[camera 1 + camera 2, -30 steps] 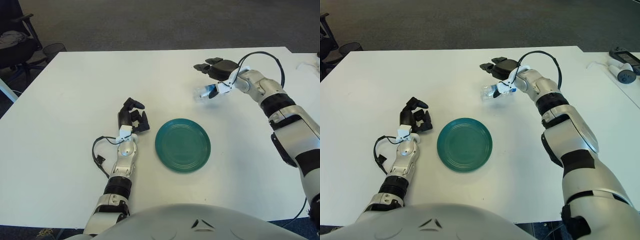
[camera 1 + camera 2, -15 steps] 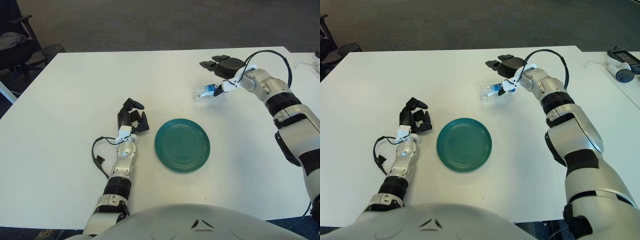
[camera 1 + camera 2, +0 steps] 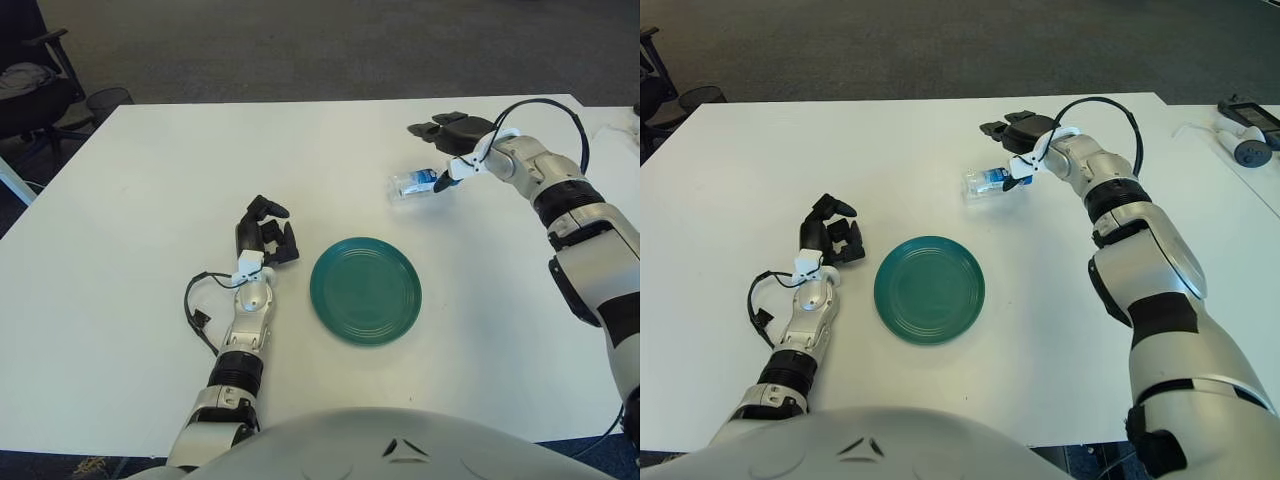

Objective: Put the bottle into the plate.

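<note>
A small clear bottle (image 3: pixel 412 184) with a blue label lies on its side on the white table (image 3: pixel 150 200), beyond and to the right of the dark green plate (image 3: pixel 365 290). The plate holds nothing. My right hand (image 3: pixel 442 152) is over the bottle's right end, fingers spread flat above it and the thumb tip down by that end. The bottle rests on the table, not lifted. My left hand (image 3: pixel 264 232) lies on the table just left of the plate, fingers curled and holding nothing.
A black cable (image 3: pixel 195 305) loops beside my left wrist. A black chair (image 3: pixel 30 80) and a bin stand off the table's far left corner. A grey device (image 3: pixel 1245 140) with a cord lies on the neighbouring table at the far right.
My right hand has drawn back to the right, from covering the bottle to sitting at its right end. The bottle has stayed almost in place. The left hand has not moved.
</note>
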